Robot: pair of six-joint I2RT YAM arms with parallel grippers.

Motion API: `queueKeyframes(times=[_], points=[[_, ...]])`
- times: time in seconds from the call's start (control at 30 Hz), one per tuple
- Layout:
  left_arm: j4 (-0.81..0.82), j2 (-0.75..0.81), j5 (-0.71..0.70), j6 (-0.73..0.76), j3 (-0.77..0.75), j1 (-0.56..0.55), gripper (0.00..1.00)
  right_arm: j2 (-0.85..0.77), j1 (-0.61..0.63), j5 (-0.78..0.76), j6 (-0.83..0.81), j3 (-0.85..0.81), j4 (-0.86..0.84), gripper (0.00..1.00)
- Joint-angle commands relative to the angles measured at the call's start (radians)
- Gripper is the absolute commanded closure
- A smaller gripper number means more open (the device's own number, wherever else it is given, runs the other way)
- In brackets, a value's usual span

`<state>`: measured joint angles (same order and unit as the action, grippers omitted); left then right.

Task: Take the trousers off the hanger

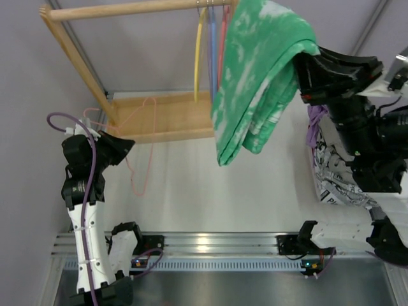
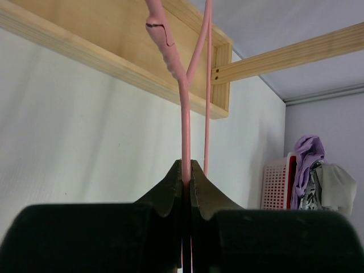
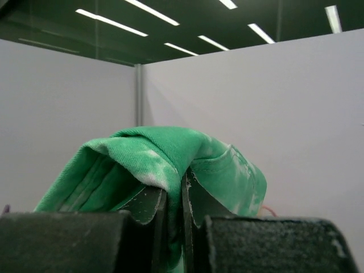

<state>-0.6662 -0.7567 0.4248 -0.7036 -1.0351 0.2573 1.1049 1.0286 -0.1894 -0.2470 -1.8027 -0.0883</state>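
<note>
The green trousers (image 1: 258,83) with pale speckles hang high in the air at the upper right, draped over my right gripper (image 1: 305,60). That gripper (image 3: 173,193) is shut on a fold of the trousers (image 3: 170,153). The thin pink hanger (image 1: 141,150) hangs bare at the left, well apart from the trousers, in front of the wooden rack base. My left gripper (image 1: 127,145) is shut on its wire. Up close the hanger (image 2: 186,122) runs straight up out of the pinched left gripper (image 2: 187,170) to its twisted neck.
A wooden rack (image 1: 159,115) stands at the back, its top rail (image 1: 140,9) carrying yellow, blue and red hangers (image 1: 210,51). A pale basket (image 2: 277,185) with purple and black-and-white printed cloth (image 1: 338,178) sits at the right.
</note>
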Motion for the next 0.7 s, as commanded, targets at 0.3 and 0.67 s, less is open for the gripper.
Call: queueKeyframes(times=[0.3, 0.67], points=[[0.039, -0.035, -0.024, 0.019, -0.071, -0.001, 1.0, -0.471, -0.615, -0.005, 0.232, 0.327, 0.076, 1.0], [0.037, -0.039, -0.011, 0.001, -0.085, -0.001, 1.0, -0.7, -1.085, -0.234, 0.146, 0.359, 0.384, 1.0]])
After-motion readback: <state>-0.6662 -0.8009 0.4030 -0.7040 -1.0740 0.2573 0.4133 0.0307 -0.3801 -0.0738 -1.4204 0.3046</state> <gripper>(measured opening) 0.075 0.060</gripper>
